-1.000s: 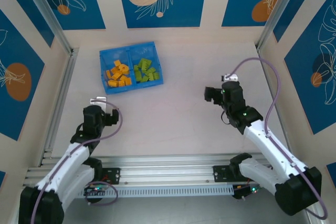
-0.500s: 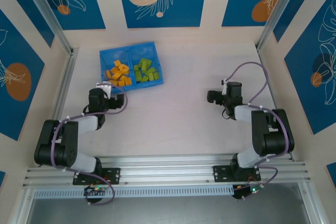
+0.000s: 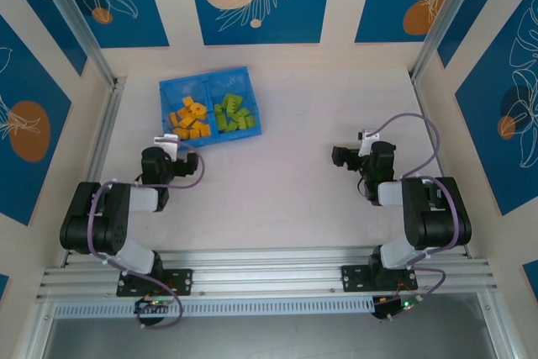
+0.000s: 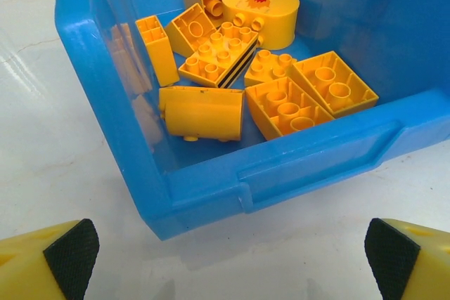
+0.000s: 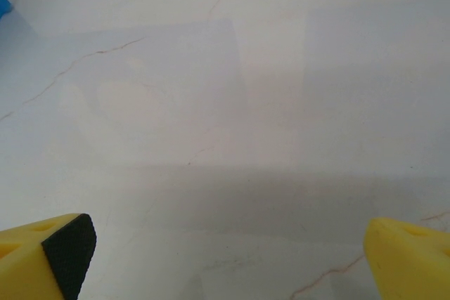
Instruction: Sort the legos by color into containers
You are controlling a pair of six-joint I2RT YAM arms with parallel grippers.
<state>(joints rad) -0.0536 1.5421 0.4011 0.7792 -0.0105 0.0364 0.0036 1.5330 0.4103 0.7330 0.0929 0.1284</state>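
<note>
Lying sorted in the blue tray (image 3: pixel 206 81) at far left: orange-yellow legos (image 3: pixel 189 119) in its left compartment (image 3: pixel 183 92), lime green legos (image 3: pixel 233 115) in the right. Hanging with jaws spread wide, empty: left gripper (image 4: pixel 228 261) just near of the tray, right gripper (image 5: pixel 228 251) over the table (image 5: pixel 232 103).

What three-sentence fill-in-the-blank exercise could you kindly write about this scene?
1. In the overhead view, the orange-yellow studded plastic bricks lie in the ____ compartment of the shallow translucent blue plastic tray.
2. The lime green studded plastic bricks lie in its ____ compartment.
3. The left tool and the right tool both stand ____, holding nothing.
Missing words: left; right; open.
</note>
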